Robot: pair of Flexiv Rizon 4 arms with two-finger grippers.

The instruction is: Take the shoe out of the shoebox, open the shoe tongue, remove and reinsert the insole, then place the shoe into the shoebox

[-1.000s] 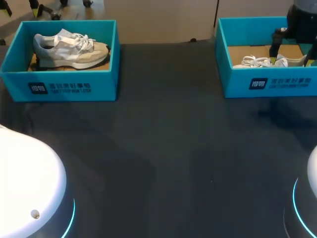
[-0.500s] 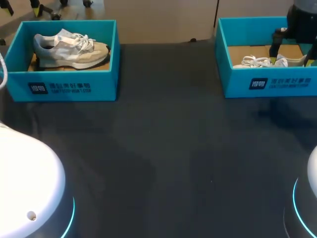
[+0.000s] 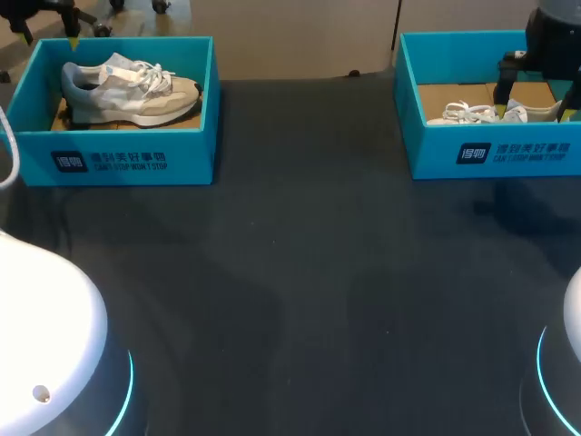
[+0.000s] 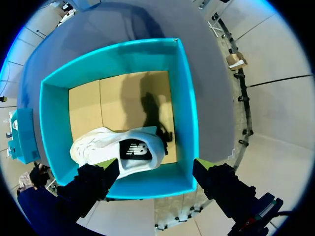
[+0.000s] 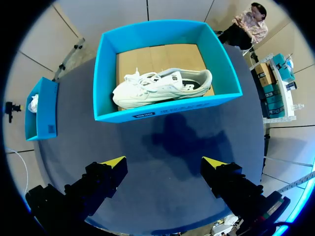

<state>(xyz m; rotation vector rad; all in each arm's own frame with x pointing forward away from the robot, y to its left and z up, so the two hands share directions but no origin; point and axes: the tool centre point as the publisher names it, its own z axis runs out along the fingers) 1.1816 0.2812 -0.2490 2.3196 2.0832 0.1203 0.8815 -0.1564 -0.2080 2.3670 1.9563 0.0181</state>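
- Overhead, head view: left box [image 3: 136,159] at upper left, with left shoe [image 3: 127,91] inside on its sole, toe toward frame centre. Right box [image 3: 508,154] at upper right, with right shoe [image 3: 495,113] inside. Neither shoe is out yet. The boxes stand well apart on the dark table [image 3: 300,272]. Left gripper [image 3: 47,32] sits at the top left corner, mostly cropped, but its fingers can be seen spread here. Right gripper [image 3: 537,89] at upper right has its fingers spread and overlaps the right box in the frame.
- Left wrist view: left gripper [image 4: 153,167] is spread wide and holds nothing, above the left box [image 4: 187,98]. The left shoe [image 4: 118,147] lies under it, partly between the finger lines and close to the wall nearest the gripper. Only this view shows the bare cardboard floor beyond the shoe.
- Right wrist view: right gripper [image 5: 165,164] is spread and empty over bare table. The right box [image 5: 162,110] and right shoe [image 5: 162,86] lie ahead of the fingers, not under them. The head view hides that gap.
- Handling note, as judgement: the step is lifting a shoe out, and the left gripper looks better placed.
  - Turn the gripper, then descend straight and straddle the midfoot across its width.
  - Keep the fingers off the near wall and close on both sides of the upper.
  - Rise vertically until the sole clears the rim.
  - The right gripper would first need to come over its box.
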